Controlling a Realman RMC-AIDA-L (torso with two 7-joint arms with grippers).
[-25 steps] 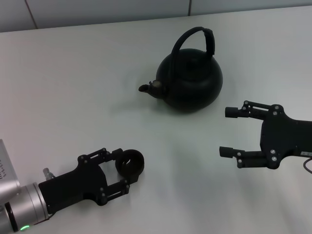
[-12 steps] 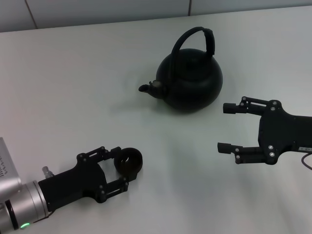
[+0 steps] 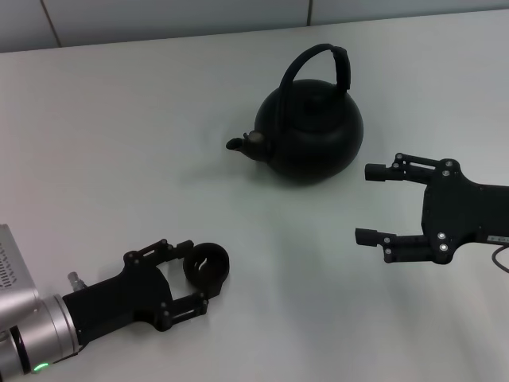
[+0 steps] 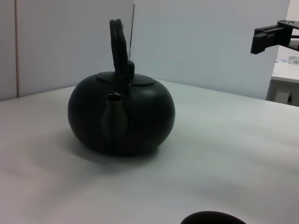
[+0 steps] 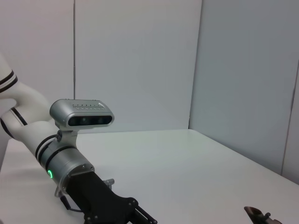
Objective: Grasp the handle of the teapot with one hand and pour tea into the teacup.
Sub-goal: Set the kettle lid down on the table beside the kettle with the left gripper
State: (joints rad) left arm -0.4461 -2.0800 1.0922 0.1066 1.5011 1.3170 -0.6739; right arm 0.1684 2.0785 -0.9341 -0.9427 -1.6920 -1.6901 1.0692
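The matte-black teapot (image 3: 314, 131) stands upright at the far middle of the table, with its spout (image 3: 237, 144) pointing left. Its arched handle (image 3: 312, 54) stands up over the lid. The left wrist view shows the teapot (image 4: 121, 116) spout-on, with the handle (image 4: 119, 46) edge-on. My left gripper (image 3: 196, 275) is at the near left, shut on the small black teacup (image 3: 207, 267), whose rim shows in the left wrist view (image 4: 212, 218). My right gripper (image 3: 367, 202) is open and empty, to the near right of the teapot and apart from it.
The white table (image 3: 119, 143) is bare around the teapot, and a pale wall runs along its far edge. The right wrist view shows my left arm (image 5: 70, 163) with its wrist camera. One right finger (image 4: 273, 37) shows far off in the left wrist view.
My left gripper has drawn slightly left and nearer with the teacup in it. My right gripper has shifted a little farther away, towards the teapot's side. The teapot has not moved.
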